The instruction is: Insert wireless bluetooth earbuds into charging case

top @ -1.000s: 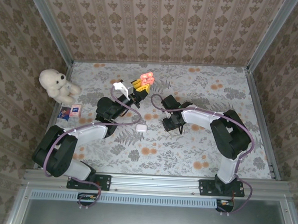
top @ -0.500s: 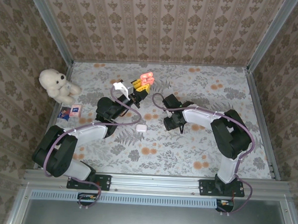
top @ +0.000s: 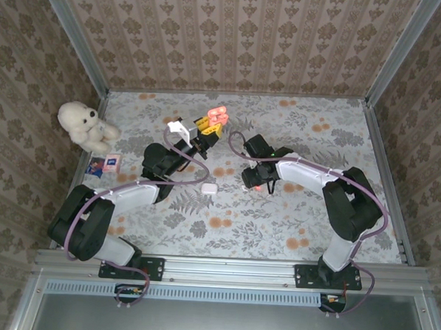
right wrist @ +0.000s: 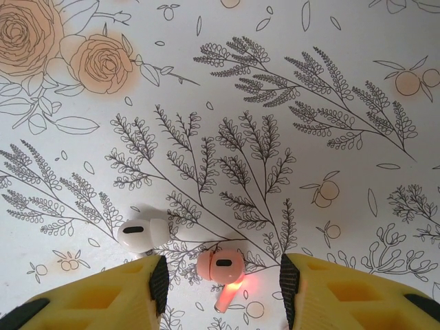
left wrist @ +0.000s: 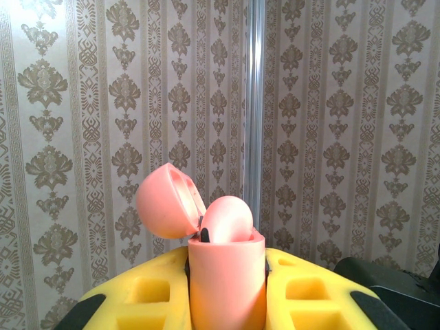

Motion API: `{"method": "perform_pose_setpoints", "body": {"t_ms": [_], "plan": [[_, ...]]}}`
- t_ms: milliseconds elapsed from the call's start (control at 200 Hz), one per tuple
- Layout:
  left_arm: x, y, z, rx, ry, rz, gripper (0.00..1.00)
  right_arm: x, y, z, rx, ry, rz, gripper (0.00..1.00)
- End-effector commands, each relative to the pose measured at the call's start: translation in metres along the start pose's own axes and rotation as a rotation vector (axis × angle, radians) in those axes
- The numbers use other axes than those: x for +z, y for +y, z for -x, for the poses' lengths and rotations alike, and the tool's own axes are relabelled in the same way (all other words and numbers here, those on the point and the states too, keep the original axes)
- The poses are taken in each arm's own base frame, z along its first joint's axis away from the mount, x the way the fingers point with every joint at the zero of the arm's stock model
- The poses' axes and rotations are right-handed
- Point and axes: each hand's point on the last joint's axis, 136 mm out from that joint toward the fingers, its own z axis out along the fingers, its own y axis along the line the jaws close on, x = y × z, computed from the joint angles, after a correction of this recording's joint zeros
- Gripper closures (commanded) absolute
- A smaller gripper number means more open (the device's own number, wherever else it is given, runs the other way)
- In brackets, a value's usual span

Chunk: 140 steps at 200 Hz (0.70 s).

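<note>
A: Containers?
B: Pink case [left wrist: 227, 275] upright, lid [left wrist: 170, 203] hinged back toward upper left, left pincer [top: 208, 125] clamped on its body. A rounded pink form stands above the rim; bud or not, cannot tell. White case [top: 208, 186] lies on the counter [top: 314, 214], centre frame, apart from both pincers.

A: Buds?
B: Right wrist view, bottom centre: orange-red bud [right wrist: 220, 263] on the counter between the fingers of the right pincer [right wrist: 224, 283], jaws apart, neither side touching it. White bud [right wrist: 141, 234] lies just left of it, close above the left-hand finger [right wrist: 103, 299]. From overhead the orange-red bud is a mere red speck under that pincer, and the white bud is too small to pick out.

A: Room?
B: Overhead, both pincers sit mid-counter, well apart from the side walls. Plush bear [top: 84, 123] and small cards [top: 106, 163] sit near the left edge. Bare floral surface across the lower right.
</note>
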Motion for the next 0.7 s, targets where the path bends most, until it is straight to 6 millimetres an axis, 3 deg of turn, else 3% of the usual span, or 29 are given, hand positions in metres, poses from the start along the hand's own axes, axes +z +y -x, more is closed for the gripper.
{"method": "perform_pose_setpoints", "body": {"t_ms": [0,695], "plan": [[0.004,-0.004,0.019,0.012,-0.057,-0.01,1.0,0.003,-0.006,-0.01,0.02,0.039,-0.027,0.5],[0.004,-0.003,0.018,0.008,-0.055,-0.01,1.0,0.027,-0.007,-0.022,0.02,0.106,-0.073,0.52]]}}
